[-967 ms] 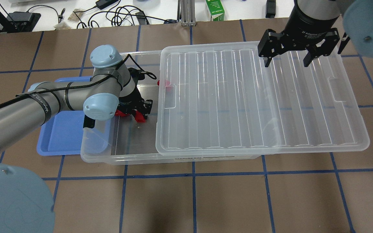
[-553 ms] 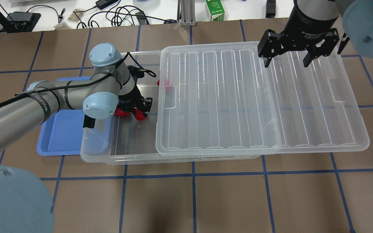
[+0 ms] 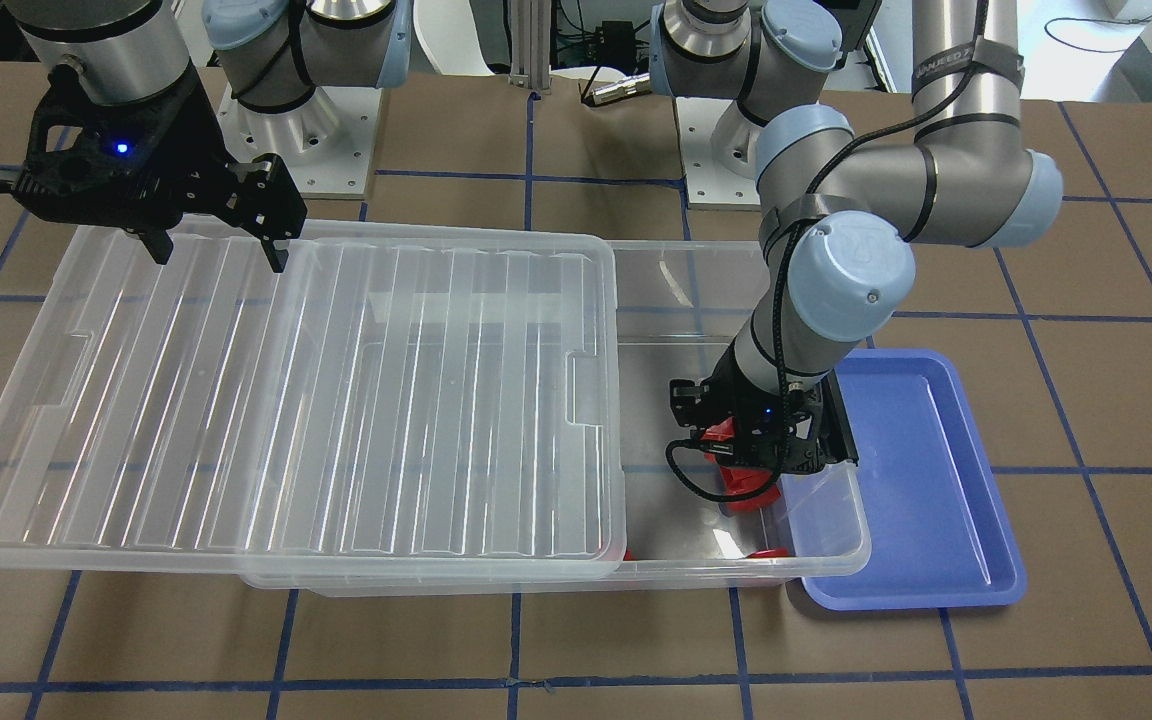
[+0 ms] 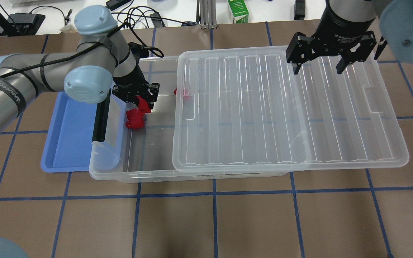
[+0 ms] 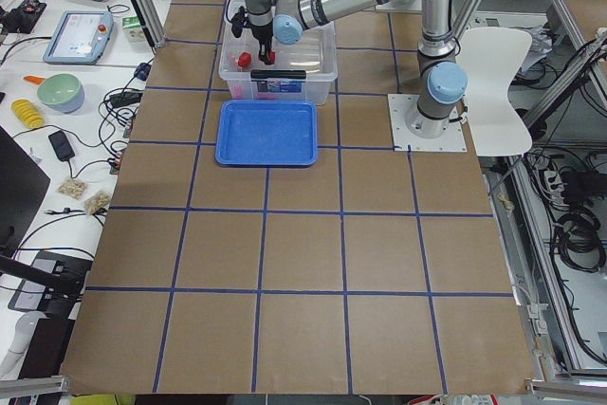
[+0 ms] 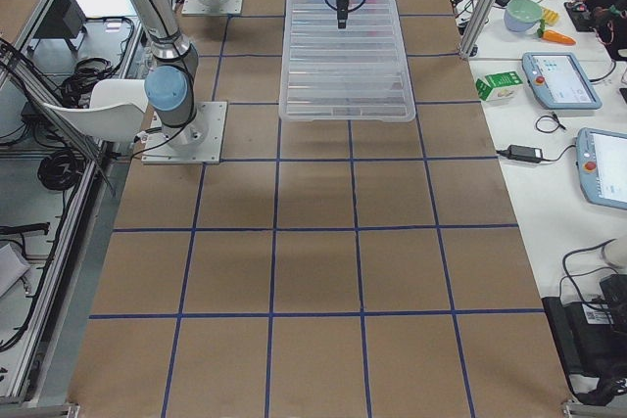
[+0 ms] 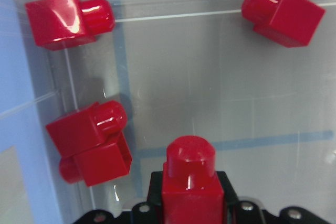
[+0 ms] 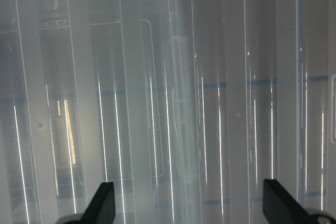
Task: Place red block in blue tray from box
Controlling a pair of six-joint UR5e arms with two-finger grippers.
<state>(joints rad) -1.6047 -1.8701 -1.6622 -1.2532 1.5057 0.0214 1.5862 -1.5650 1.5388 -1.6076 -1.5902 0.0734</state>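
Note:
My left gripper (image 4: pixel 140 101) hangs over the open left end of the clear box (image 4: pixel 149 170) and is shut on a small red block (image 4: pixel 144 105), held off the floor. In the left wrist view the block (image 7: pixel 191 174) sits stub-forward between the jaws. Several other red blocks (image 7: pixel 90 129) lie on the box floor below, two stacked near the left wall (image 4: pixel 134 121). The blue tray (image 4: pixel 66 139) lies left of the box, apart from the gripper. My right gripper (image 4: pixel 317 68) is open and empty above the lid (image 4: pixel 281 107).
The ribbed lid is slid to the right and covers most of the box. One more red piece (image 4: pixel 184 92) shows at the lid's edge. The box's left wall and black clip handle (image 4: pixel 100 118) stand between the gripper and the tray.
My left arm has risen and swung toward the far side of the box with the red block in its jaws. Several red blocks stay on the floor. The right arm has not moved.

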